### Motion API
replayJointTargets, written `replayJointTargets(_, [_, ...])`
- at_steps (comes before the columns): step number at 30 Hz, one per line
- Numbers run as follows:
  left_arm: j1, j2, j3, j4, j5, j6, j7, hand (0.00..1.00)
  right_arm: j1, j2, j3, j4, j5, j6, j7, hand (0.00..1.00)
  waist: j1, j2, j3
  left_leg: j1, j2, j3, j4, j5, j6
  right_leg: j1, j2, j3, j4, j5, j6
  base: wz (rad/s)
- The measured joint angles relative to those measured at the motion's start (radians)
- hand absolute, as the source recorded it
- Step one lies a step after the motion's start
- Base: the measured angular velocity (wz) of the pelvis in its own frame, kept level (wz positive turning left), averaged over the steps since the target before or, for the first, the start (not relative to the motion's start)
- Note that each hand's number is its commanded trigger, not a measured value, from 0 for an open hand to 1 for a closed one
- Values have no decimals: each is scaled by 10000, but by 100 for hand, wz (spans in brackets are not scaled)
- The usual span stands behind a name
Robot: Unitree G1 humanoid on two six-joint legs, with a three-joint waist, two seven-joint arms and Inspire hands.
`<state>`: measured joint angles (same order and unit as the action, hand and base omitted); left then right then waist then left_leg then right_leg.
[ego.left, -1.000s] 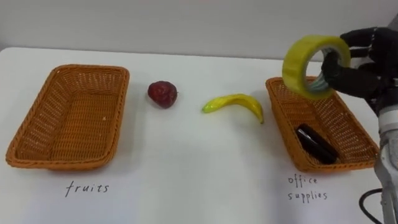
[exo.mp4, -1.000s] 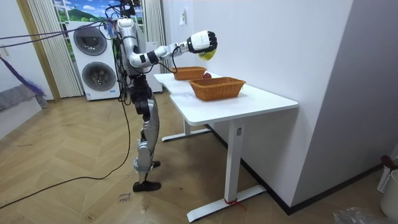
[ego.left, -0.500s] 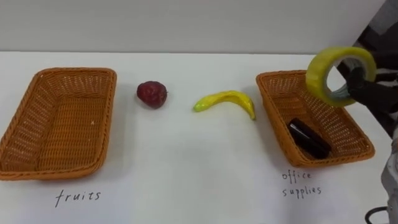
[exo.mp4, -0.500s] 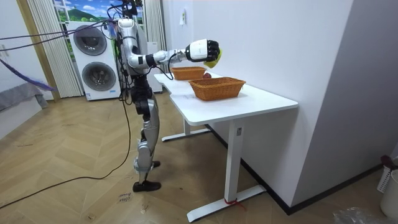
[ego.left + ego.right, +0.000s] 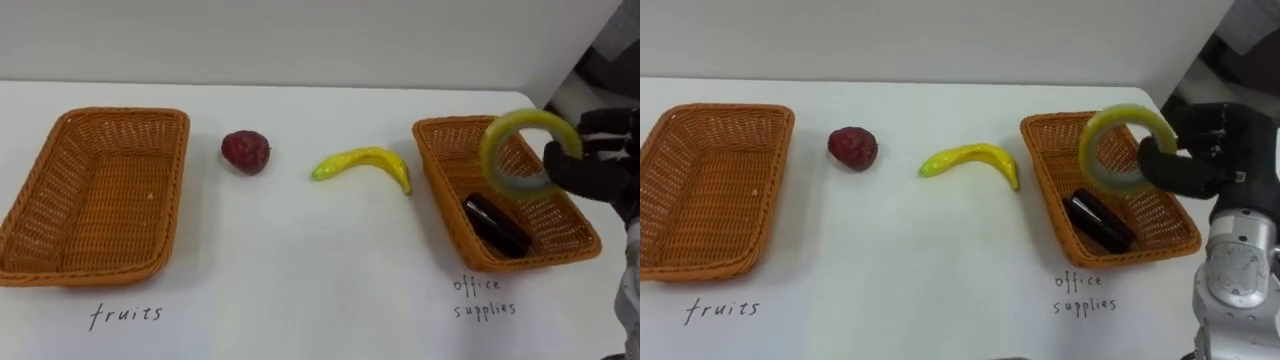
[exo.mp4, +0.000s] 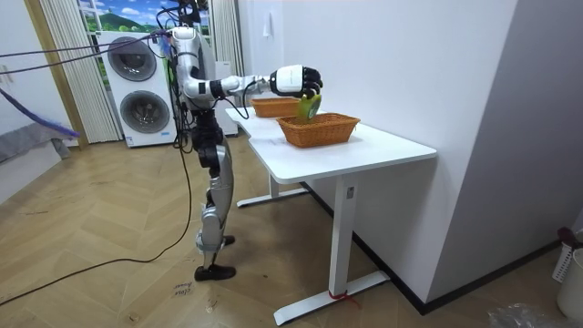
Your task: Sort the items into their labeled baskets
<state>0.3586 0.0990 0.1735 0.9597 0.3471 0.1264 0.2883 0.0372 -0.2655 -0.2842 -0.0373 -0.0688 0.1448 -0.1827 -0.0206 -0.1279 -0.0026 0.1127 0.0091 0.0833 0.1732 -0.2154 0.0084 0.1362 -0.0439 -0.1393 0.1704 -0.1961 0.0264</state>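
In the left eye view the right hand is gripping a yellow ring-shaped roll of tape by its right side. It is holding the roll on edge in the air above the orange wicker basket on the right, apparently so that the roll can fall inside the rim when released. A black oblong item is already lying in that basket, just below the roll. A curved yellow banana and a dark red round fruit are lying on the white surface between the baskets. The orange wicker basket on the left is sitting empty, so the fruit is not yet sorted. In the room view the robot is standing at the long side of the surface and reaching its right arm out, with the roll hanging under the hand just over the nearer basket. In the right eye view the dark fingers are curling round the roll's rim, holding the ring upright; letting go over the basket's middle is looking like the step in hand.
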Motion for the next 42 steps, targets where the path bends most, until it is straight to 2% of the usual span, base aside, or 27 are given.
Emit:
replayJointTargets(22, [-6, 30, -5, 43, -620, 7, -392, 0, 2, 1, 169, -34, -21, 0, 340, 0, 47, 30, -3, 20, -5, 53, -29, -1, -1, 52, -1, 18, 0, 0, 0, 0])
replayJointTargets(31, [11, 23, -5, 89, -613, 80, -388, 0, -74, -7, 259, -1363, 297, 4, 339, 0, 143, 133, -18, 22, -2, 111, -47, -1, -1, 50, -5, -13, 12, 0, 0, 0])
replayJointTargets(34, [15, 50, 9, 117, -605, 70, -393, 0, -476, -32, 262, -1811, 300, 5, 473, 0, 171, 128, -22, 21, -7, 75, -47, 1, 0, 73, -11, -74, 10, -1, 1, 3])
replayJointTargets(37, [8, 70, 149, 103, -328, 36, -450, 0, -821, -284, 263, -2277, 350, -4, 712, 0, 264, 43, -42, 18, -10, 24, -46, 1, -1, 97, -9, -109, 6, -1, 1, 6])
replayJointTargets(40, [19, 123, 209, 107, -286, 35, -450, 0, -1281, -450, 277, -2496, 556, -7, 799, 0, 322, -85, -24, 22, -6, -35, -41, 1, -1, 140, -8, -183, 2, -1, 1, 7])
replayJointTargets(42, [-12, 145, 211, 106, -289, 35, -450, 0, -1701, -528, 346, -2515, 658, -6, 949, 0, 520, -216, 9, 23, -1, -34, -45, 1, -2, 143, -7, -240, -1, -1, 1, 0])
